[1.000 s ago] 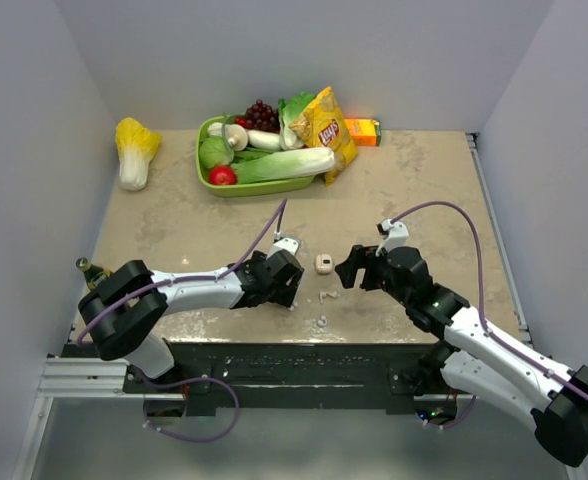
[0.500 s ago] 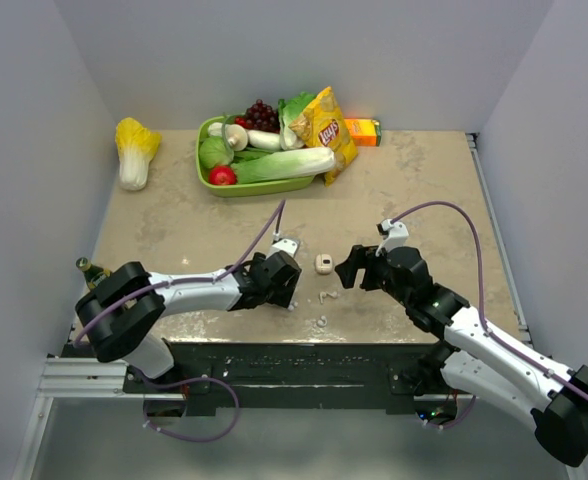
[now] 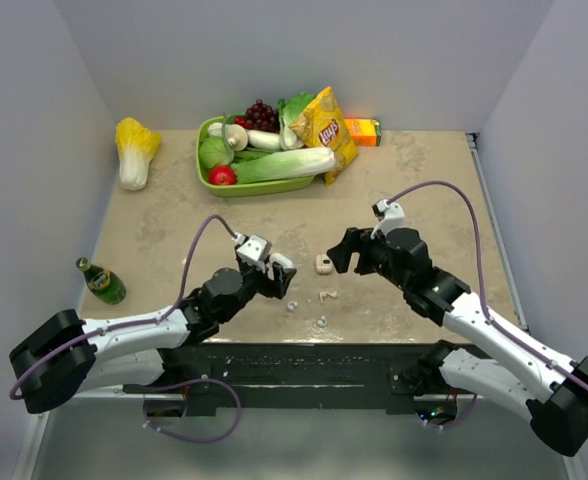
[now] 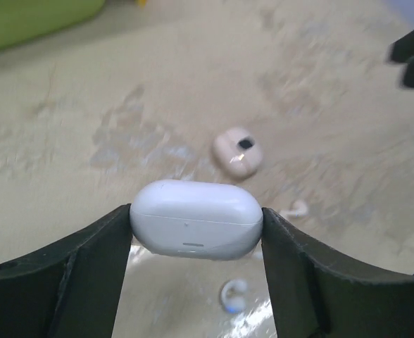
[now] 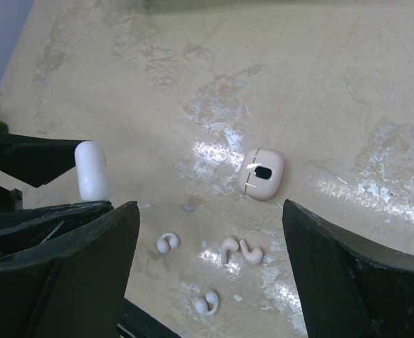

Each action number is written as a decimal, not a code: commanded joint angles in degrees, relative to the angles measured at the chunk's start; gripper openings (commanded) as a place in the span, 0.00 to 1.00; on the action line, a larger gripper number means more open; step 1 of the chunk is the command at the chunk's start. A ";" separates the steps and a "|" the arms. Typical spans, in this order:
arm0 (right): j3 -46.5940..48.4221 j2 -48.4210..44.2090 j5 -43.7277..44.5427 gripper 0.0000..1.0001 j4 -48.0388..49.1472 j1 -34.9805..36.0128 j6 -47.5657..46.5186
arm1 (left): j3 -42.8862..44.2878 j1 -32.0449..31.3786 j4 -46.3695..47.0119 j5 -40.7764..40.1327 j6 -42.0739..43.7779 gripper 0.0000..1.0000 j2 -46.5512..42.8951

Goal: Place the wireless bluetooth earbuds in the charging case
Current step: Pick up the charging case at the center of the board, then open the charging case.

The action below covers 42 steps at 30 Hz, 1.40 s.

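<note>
My left gripper (image 4: 196, 213) (image 3: 279, 268) is shut on the charging case (image 4: 196, 220) (image 5: 92, 171), a closed white pebble held by its two ends a little above the table. Below and beyond it, several earbuds lie loose on the table: one curled one (image 5: 167, 242) (image 3: 290, 305), a touching pair (image 5: 239, 251) (image 3: 326, 296), and one nearest the front edge (image 5: 207, 303) (image 3: 321, 321). My right gripper (image 5: 210, 211) (image 3: 341, 252) hangs open above these earbuds, touching nothing.
A second small beige case (image 3: 323, 264) (image 5: 264, 174) (image 4: 238, 152) lies on the table between the grippers. A green bottle (image 3: 101, 281) stands at the left. At the back are a green tray (image 3: 206, 176) of vegetables, a chips bag (image 3: 324, 130), a cabbage (image 3: 134, 150) and an orange box (image 3: 364, 130).
The left arm has swung round and lifted off the table with the white case in its jaws, uncovering the green bottle. The right gripper has shifted slightly towards the back.
</note>
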 commanded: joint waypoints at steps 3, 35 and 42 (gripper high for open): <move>7.29 1.09 -3.78 0.84 -3.09 0.63 -1.94 | -9.88 -0.19 46.89 10.03 15.51 0.00 0.34; 17.14 15.42 -3.34 0.81 -10.22 14.08 -4.58 | -13.94 0.07 73.05 33.68 24.66 0.00 9.67; 15.82 16.65 -4.13 0.81 -9.17 14.61 -4.14 | -13.93 -0.37 71.64 32.71 25.63 0.00 8.00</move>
